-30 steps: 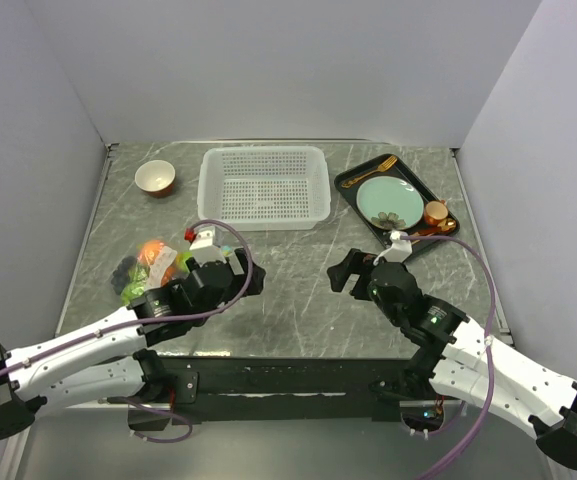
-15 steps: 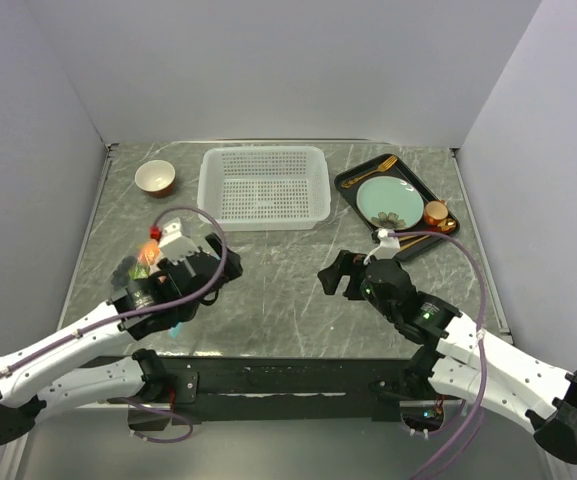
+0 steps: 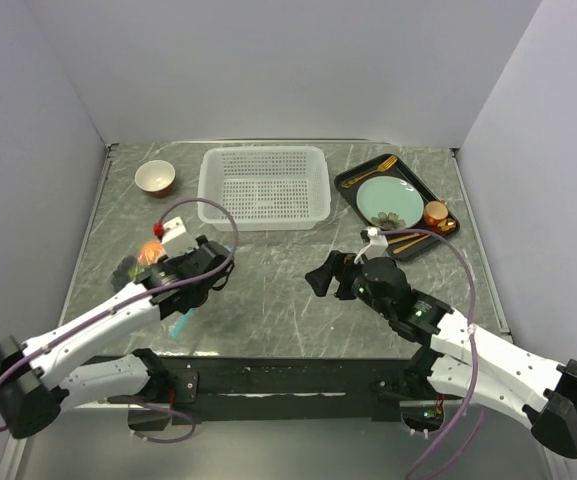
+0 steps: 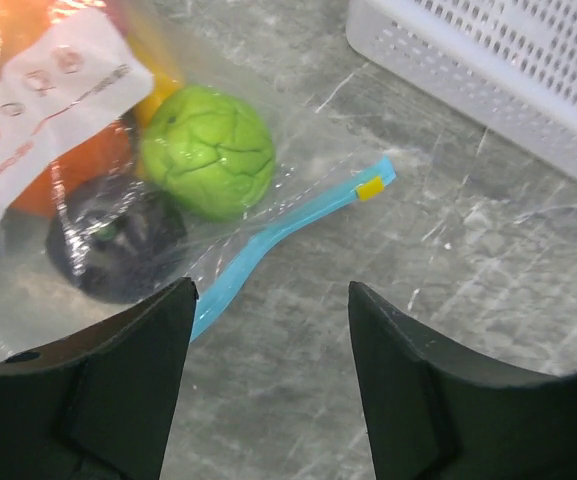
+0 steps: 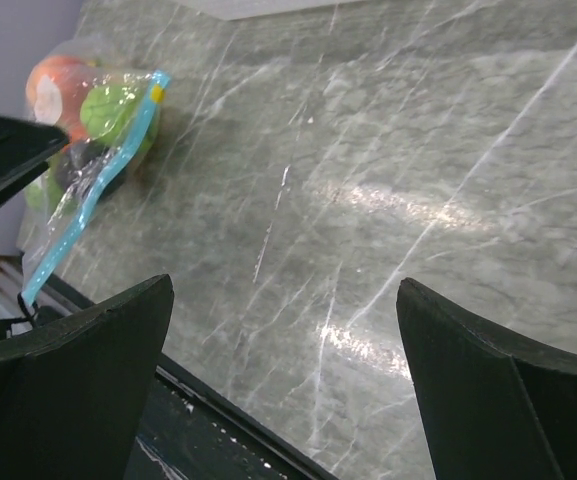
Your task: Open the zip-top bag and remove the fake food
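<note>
Left wrist view: the clear crinkly plastic zip-top bag (image 4: 268,190) lies on the grey marbled table (image 4: 448,330), filling the upper left of the frame. Its teal-blue zip strip (image 4: 288,225) runs diagonally from lower left to upper right and ends in a small yellow slider (image 4: 370,187). Inside the bag is the fake food: a round green plastic fruit (image 4: 208,150), a dark purple piece (image 4: 116,250) below and left of it, and an orange fruit (image 4: 68,170) partly behind a white printed label (image 4: 48,110).

The left claw (image 4: 268,380) hangs well above the strip with its black fingers spread wide and nothing between them. The right claw (image 5: 283,370) is also spread wide and empty, well apart from the bag, which sits at the upper left of its view.

From the top external camera, a white perforated plastic basket (image 3: 264,187) stands at upper centre. A small cream bowl (image 3: 155,177) is to its left. To its right a black tray (image 3: 350,183) carries a pale-green plate (image 3: 388,203) and a copper cup (image 3: 435,213).
</note>
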{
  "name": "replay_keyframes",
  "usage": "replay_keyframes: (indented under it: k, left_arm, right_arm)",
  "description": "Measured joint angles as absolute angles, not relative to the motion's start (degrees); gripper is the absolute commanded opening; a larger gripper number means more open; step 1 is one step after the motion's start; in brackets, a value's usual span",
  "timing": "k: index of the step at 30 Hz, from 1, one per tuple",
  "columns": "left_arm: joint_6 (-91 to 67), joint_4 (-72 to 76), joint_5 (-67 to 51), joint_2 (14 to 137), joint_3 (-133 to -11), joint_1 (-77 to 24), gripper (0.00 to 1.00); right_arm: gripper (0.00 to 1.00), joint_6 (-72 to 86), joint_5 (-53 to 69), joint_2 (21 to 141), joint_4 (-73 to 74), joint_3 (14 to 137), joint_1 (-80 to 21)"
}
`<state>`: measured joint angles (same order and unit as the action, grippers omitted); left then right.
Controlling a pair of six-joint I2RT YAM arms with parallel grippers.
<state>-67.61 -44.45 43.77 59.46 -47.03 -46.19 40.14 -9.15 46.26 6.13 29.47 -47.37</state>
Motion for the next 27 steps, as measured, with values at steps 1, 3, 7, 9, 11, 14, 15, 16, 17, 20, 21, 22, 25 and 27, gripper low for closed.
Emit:
replay_keyframes:
  k: [1, 3, 7, 9, 11, 14, 15, 16, 17, 20, 21, 22, 25, 27]
  left_arm:
    - [-66.54, -43.27, 43.77, 60.73, -47.03, -46.19, 0.76]
    - [-64.34, -41.67, 43.97, 63.66, -47.29, -46.04, 0.8]
    - [-60.77, -40.4, 44.45, 69.87, -50.24, -43.24, 0.81]
    - [-59.86, -40.45, 44.69, 72.82, -53.06, -40.75, 0.78]
    - [-59.09, -40.38, 45.45, 75.79, -56.14, -38.63, 0.74]
    - [-58.37, -42.06, 47.59, 81.19, -61.56, -37.15, 0.7]
    - [-58.35, -42.92, 48.47, 83.18, -63.33, -37.12, 0.69]
    - [-58.52, -43.86, 49.23, 85.19, -64.99, -37.12, 0.68]
    - [-58.89, -45.3, 50.15, 87.68, -66.81, -37.12, 0.68]
    - [-59.94, -48.18, 52.05, 93.71, -69.8, -37.12, 0.65]
    - [-60.34, -49.01, 52.31, 94.94, -70.02, -37.12, 0.64]
    - [-60.58, -49.63, 52.4, 95.92, -70.02, -37.1, 0.62]
    - [-60.29, -50.5, 52.27, 97.14, -70.0, -37.06, 0.47]
    - [-59.72, -50.3, 52.05, 97.12, -70.0, -36.93, 0.37]
  right_arm:
    - [1.0, 40.45, -8.54, 46.57, 5.34, 28.97, -47.4]
    - [1.0, 40.93, -7.42, 47.05, 3.55, 27.94, -47.4]
    - [1.0, 42.37, -4.67, 47.7, -1.28, 25.8, -47.4]
    - [0.99, 43.4, -3.09, 48.03, -4.08, 24.84, -47.37]
    - [0.99, 44.14, -2.07, 48.27, -6.07, 24.23, -47.4]
    - [0.99, 45.19, -1.08, 48.34, -7.66, 23.9, -47.37]
    - [0.99, 45.43, -0.89, 48.34, -8.16, 23.88, -47.37]
    - [0.99, 45.65, -0.69, 48.34, -8.71, 23.86, -47.37]
    - [0.99, 45.91, -0.4, 48.34, -9.43, 23.77, -47.37]
    - [0.99, 46.87, 0.51, 48.62, -11.57, 22.98, -47.37]
    - [0.98, 47.31, 1.02, 49.17, -12.56, 22.74, -47.37]
    - [0.98, 47.81, 1.61, 50.0, -13.65, 22.57, -47.37]
    - [0.96, 49.32, 3.75, 52.6, -17.17, 21.93, -47.37]
    - [0.96, 50.43, 5.23, 54.43, -19.73, 21.56, -47.4]
